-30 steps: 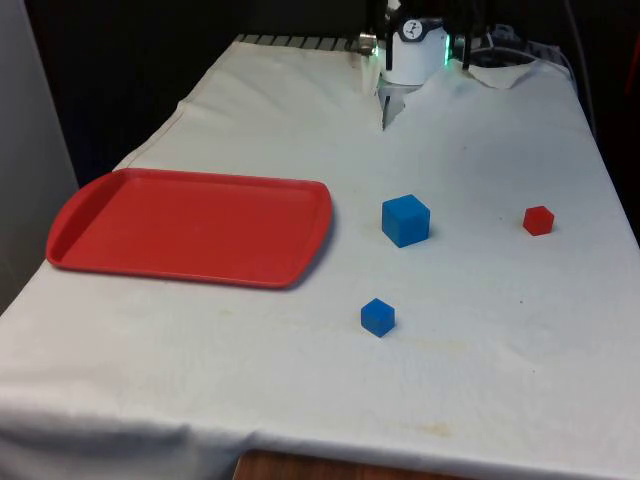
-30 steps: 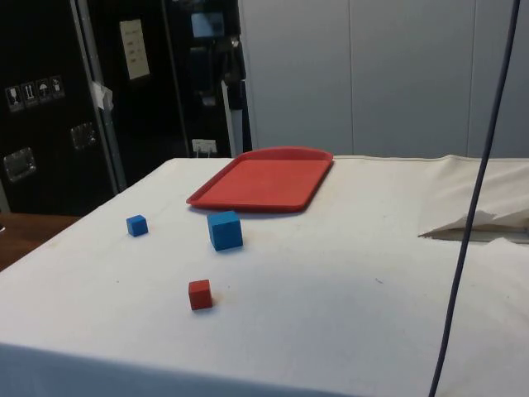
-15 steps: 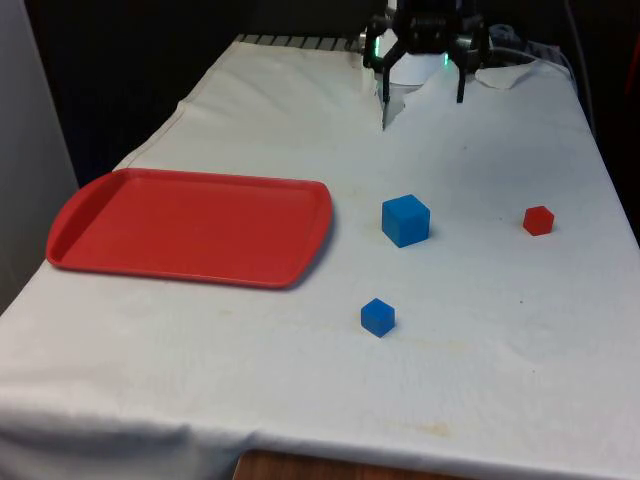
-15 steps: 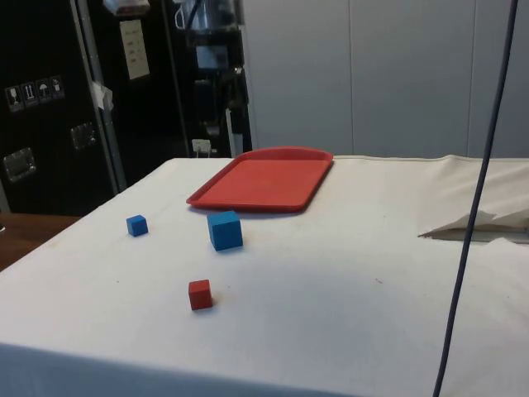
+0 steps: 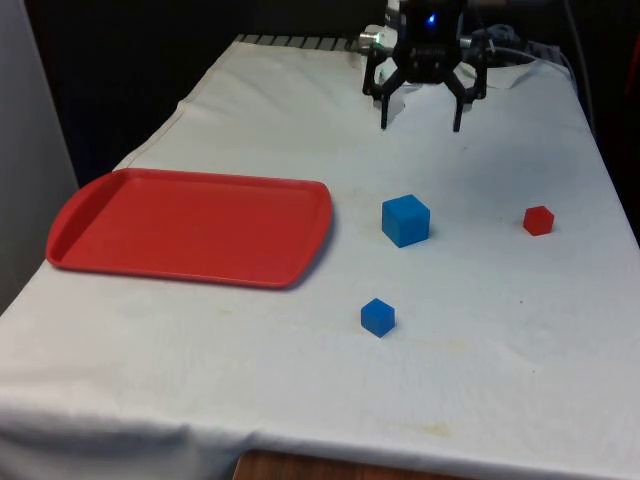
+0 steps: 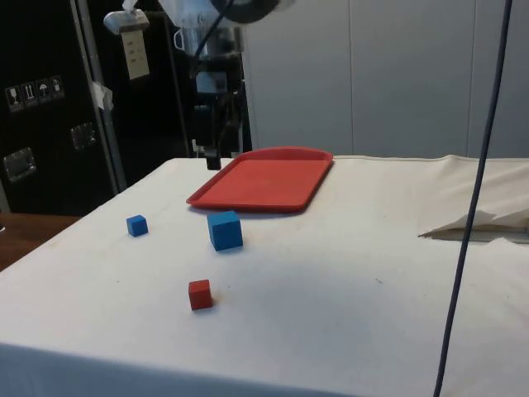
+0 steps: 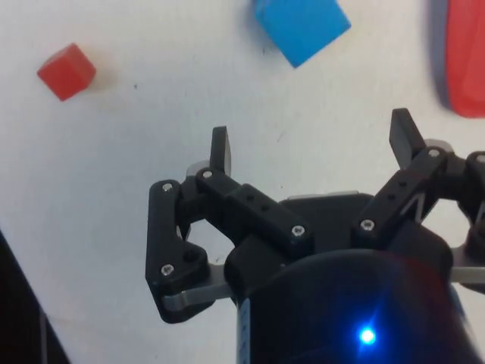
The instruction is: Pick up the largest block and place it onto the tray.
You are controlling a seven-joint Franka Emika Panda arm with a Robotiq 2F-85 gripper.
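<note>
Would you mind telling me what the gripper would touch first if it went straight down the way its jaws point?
Probably the bare white cloth. The gripper hangs open, short of the large blue block, though depth is hard to judge.

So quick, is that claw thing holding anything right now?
Gripper: open and empty, up above the white cloth, not touching the large blue block.
</note>
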